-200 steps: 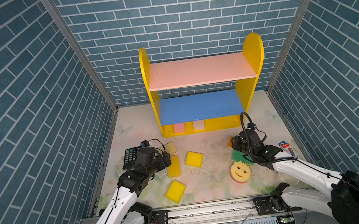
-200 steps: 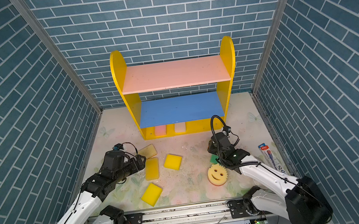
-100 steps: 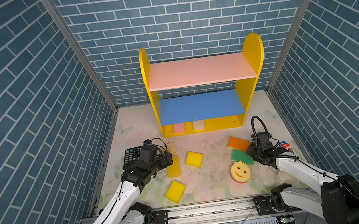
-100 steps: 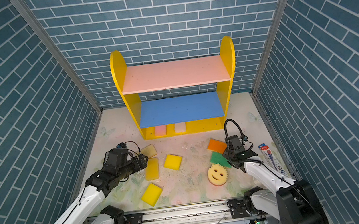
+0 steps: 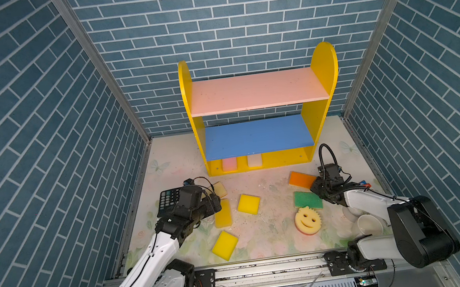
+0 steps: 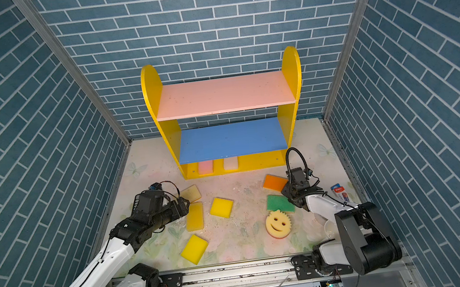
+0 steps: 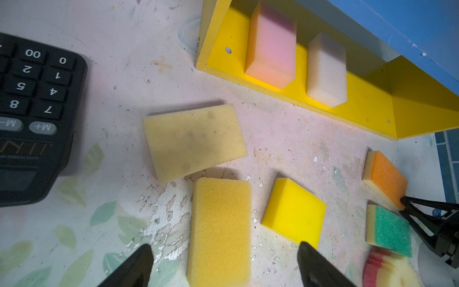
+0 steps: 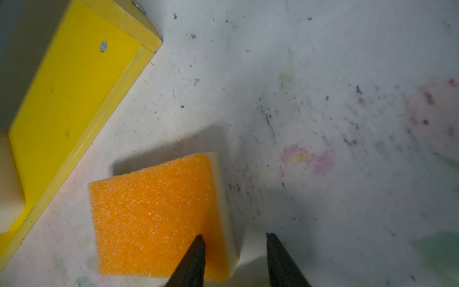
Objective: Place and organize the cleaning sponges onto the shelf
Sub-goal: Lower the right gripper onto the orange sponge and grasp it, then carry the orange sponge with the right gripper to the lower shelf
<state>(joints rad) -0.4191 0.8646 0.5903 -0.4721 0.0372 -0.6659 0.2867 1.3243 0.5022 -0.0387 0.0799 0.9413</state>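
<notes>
**Cataloguing arms, markings and hidden items at the sponge shelf**

**Arms.** Left arm reaches low over the floral-print tabletop [image 5: 260,182]. Left gripper [image 7: 223,251] hovers empty, jaws spread wide, above the near end of a long golden-yellow rectangular foam sponge [image 5: 223,217]. Right arm bends in from the right side. Right gripper [image 8: 235,237] sits low, jaws part-spread astride the near corner of an orange-topped, white-backed rectangular sponge [image 8: 154,218]. One fingertip overlaps the orange face and its partner stands off the white side. Contact cannot be confirmed.

**Task items.** Three-level wooden shelf [image 5: 323,61] with yellow round-topped sides, pink top board and blue middle board. Its yellow base holds a pink foam block [image 7: 270,49] and a whitish foam block [image 7: 325,69], side by side, apart. Lying on the tabletop:
- tan rectangular sponge [image 5: 220,189]
- bright yellow square pad [image 5: 248,204]
- second bright yellow pad [image 5: 225,245], nearest the front rail
- green-topped sponge [image 5: 307,200]
- round scalloped yellow smiley-face sponge [image 5: 307,219]

**Markings.** Black calculator [image 7: 32,111]: keys 00, 0, 1, 2, 4, 5, 7, 8 and M+ read inverted in the left wrist view. The brand line below them is blurred. Small red, white and blue packet [image 6: 339,192] beside the right arm: print too small to read.

**Obscured.**
- Calculator partly covered by the left arm in both top views.
- Smiley-face sponge cut off in the left wrist view.
- White cups [image 5: 368,224] partly under the right forearm.
</notes>
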